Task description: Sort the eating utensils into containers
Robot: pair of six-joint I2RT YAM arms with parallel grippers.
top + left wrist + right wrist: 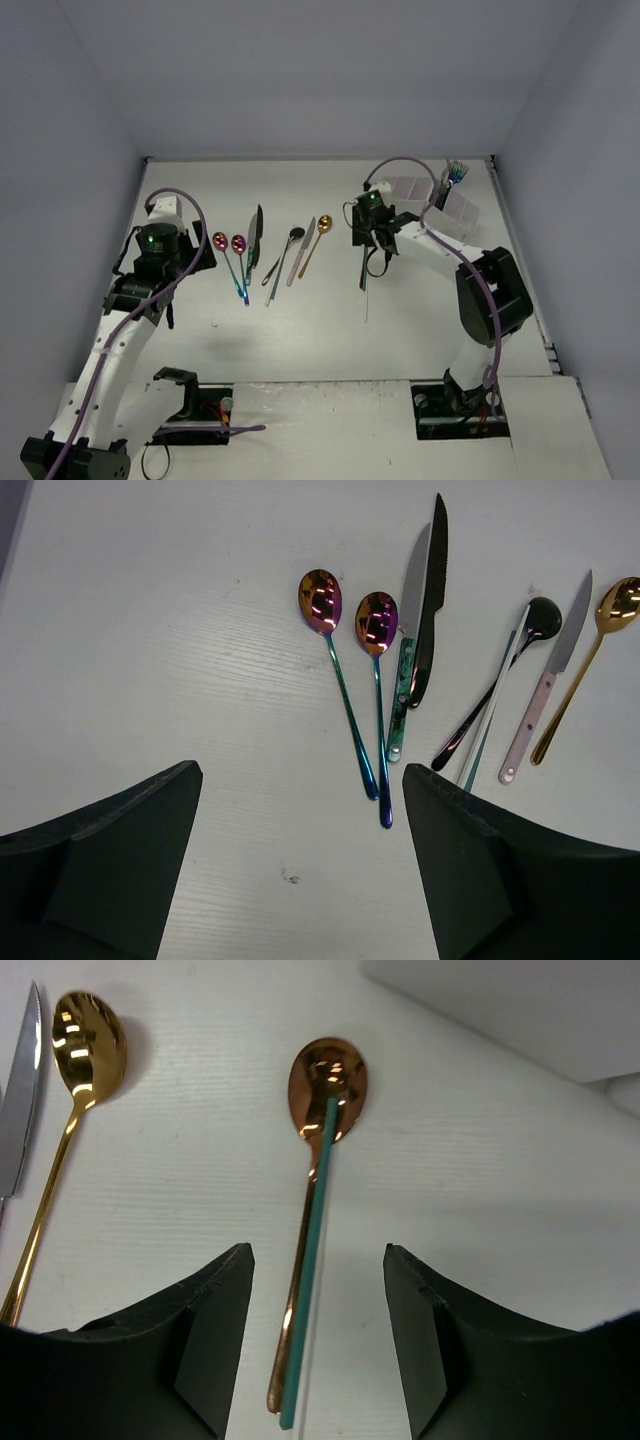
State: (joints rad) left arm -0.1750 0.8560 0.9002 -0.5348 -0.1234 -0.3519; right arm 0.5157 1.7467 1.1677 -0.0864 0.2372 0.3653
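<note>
A copper spoon [330, 1080] lies on the white tabletop [300, 340] with its bowl pointing away from the arm. A thin teal stick [312, 1260] lies along its handle, one end resting over the bowl. The right gripper [315, 1252] hangs over the pair with its fingers spread, one on each side of the handle and stick, touching neither. Just to the left lies a gold spoon [88, 1045], and past it the tip of a silver blade shows at the edge of the right wrist view.

The other loose utensils fan out across the middle of the tabletop, well apart from the containers [405, 187]. There are two iridescent spoons [320, 600] whose handle ends nearly meet, and a black knife [432, 590] pressed against a silver knife with a green handle [405, 680]. Next comes a black spoon [540, 618] crossed by a pale thin stick [495, 715], then a knife with a pink handle [530, 730] beside the gold spoon. The left gripper [300, 780] hovers to the left of the iridescent spoons, its fingers wide apart with only bare tabletop between them.

The containers, white joined compartments, sit at the far right corner just beyond the right gripper. A few utensils [455, 172] stick out of the farthest compartment, too small to tell their kinds. The right arm's purple cable [405, 160] arcs across the compartments in the top view.
</note>
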